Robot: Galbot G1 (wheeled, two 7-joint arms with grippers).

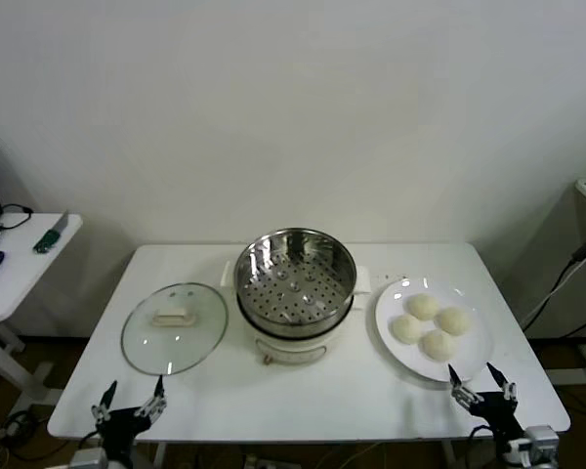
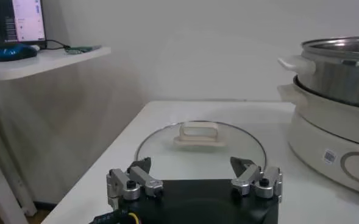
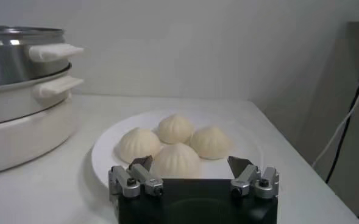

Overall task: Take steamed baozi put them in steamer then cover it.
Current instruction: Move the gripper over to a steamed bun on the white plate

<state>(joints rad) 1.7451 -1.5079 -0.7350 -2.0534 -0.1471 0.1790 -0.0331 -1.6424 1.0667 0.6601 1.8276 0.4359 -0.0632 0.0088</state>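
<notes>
Several cream-white baozi (image 1: 430,325) lie together on a white plate (image 1: 469,363) at the table's right; they also show in the right wrist view (image 3: 176,160). The shiny steamer (image 1: 295,278) stands empty on its white pot base mid-table, and its side shows in the left wrist view (image 2: 341,76). The glass cover (image 1: 174,327) with a cream handle (image 2: 198,133) lies flat on the table left of the steamer. My right gripper (image 1: 481,382) is open and empty at the table's front edge, just before the plate (image 3: 194,164). My left gripper (image 1: 131,404) is open and empty before the cover (image 2: 194,164).
The white table (image 1: 322,401) carries everything. A side desk (image 1: 20,269) with a blue mouse and small items stands to the left. A cable (image 1: 566,274) hangs at the right beside another surface.
</notes>
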